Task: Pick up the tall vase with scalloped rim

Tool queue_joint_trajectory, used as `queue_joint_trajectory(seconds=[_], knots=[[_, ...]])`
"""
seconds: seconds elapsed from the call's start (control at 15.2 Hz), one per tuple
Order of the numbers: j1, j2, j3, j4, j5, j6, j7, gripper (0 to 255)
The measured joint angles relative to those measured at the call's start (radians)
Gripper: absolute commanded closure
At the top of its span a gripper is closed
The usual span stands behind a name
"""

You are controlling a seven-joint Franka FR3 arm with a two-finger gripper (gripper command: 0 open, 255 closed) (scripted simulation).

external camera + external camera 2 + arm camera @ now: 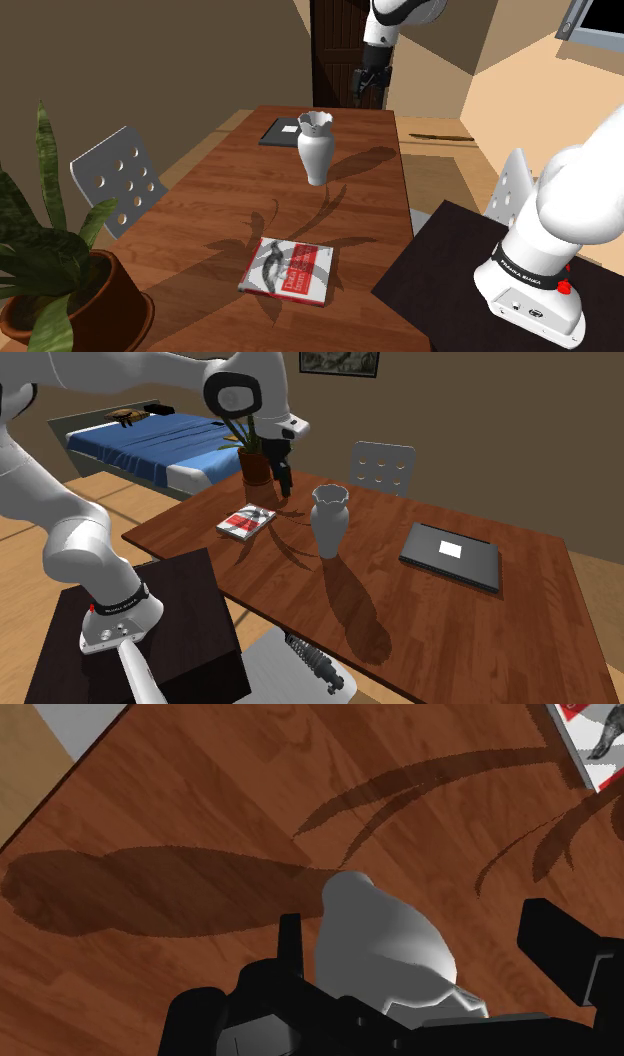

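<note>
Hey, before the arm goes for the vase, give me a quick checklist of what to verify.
1. Vase upright on table: ok.
2. End effector open: ok.
3. End effector down around vase: not ok, it hangs higher up, apart from it.
4. Laptop and book lie apart from vase: ok.
5. Opening wide enough for vase body: cannot tell.

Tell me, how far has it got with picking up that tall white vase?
Nothing is lifted yet: the tall white vase with the scalloped rim stands upright on the brown wooden table. In hand: the black pincer hangs open in the air above it, touching nothing. Left: lowering, closing, lifting.
</note>
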Motion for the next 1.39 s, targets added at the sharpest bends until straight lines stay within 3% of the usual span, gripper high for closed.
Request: queue_joint_trajectory(seconds=[0.46,1.06,1.39], knots=[[-0.007,0.274,-0.038,0.211,0.144,0.053,-0.099,0],[-0.078,0.65,-0.025,0.622,0.323,-0.007,-0.182,0],[-0.084,0.682,-0.02,0.609,0.341,0.034,-0.202,0]])
